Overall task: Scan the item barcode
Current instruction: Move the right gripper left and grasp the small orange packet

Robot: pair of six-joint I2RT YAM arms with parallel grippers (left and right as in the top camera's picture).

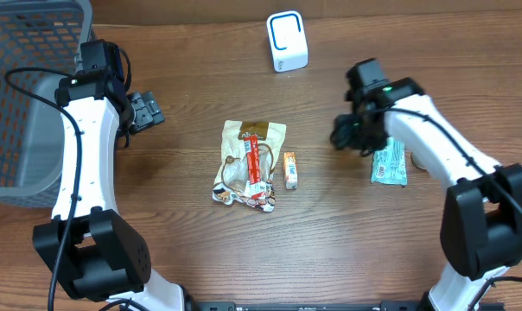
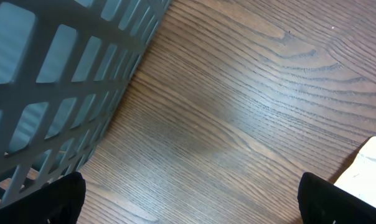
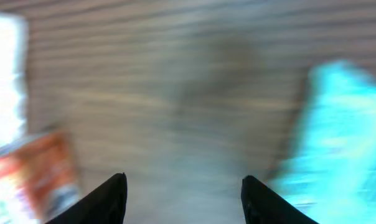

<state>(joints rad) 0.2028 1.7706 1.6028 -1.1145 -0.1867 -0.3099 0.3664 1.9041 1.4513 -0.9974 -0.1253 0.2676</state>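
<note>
A white barcode scanner [image 1: 287, 41] with a blue ring stands at the back of the table. A teal packet [image 1: 391, 164] lies flat at the right. My right gripper [image 1: 344, 135] hovers just left of it, open and empty. The right wrist view is blurred: bare wood shows between the dark fingertips [image 3: 107, 199], the teal packet [image 3: 337, 143] is at the right, and a small orange box [image 3: 45, 174] is at the left. My left gripper [image 1: 145, 111] is wide open over bare wood beside the basket, its fingertips [image 2: 63, 199] far apart.
A grey mesh basket [image 1: 23, 95] fills the far left and shows in the left wrist view as a grey lattice basket wall [image 2: 57, 81]. A pale snack bag [image 1: 248, 164] and the small orange box [image 1: 290, 170] lie mid-table. The snack bag's white corner [image 2: 368, 168] shows at the right of the left wrist view.
</note>
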